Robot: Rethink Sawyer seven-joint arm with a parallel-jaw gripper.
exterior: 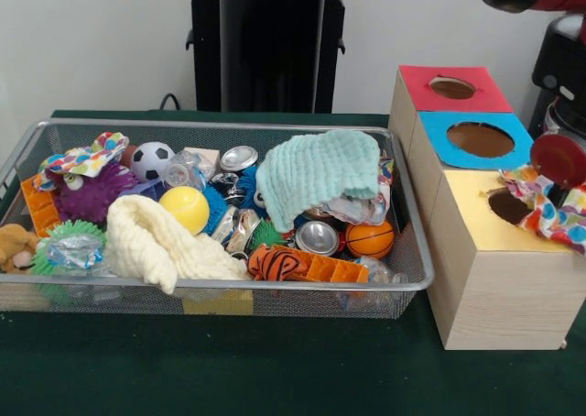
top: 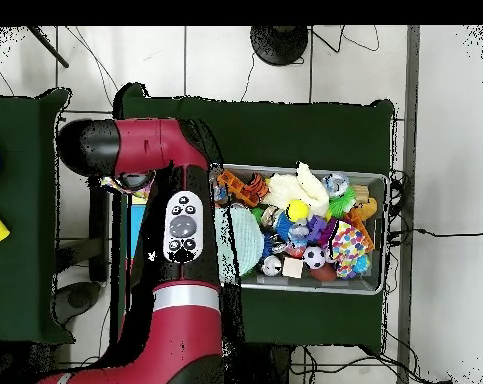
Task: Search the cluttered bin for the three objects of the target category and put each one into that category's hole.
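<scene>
1. Dotted cloth (exterior: 84, 161) lay at the bin's (exterior: 220, 125) ten o'clock corner, long axis roughly three to nine.
2. Second dotted cloth (exterior: 548, 207) hung over the yellow box's hole (exterior: 509, 207), at its three o'clock.
3. Gripper above it mostly hidden; jaw state impossible to tell.

bin (exterior: 220, 301) left, boxes (exterior: 499, 279) right

Tool (exterior: 558, 159) cut off at the front view's right edge — fingers partly seen, overhead the arm (top: 180, 240) hides the boxes.
</scene>
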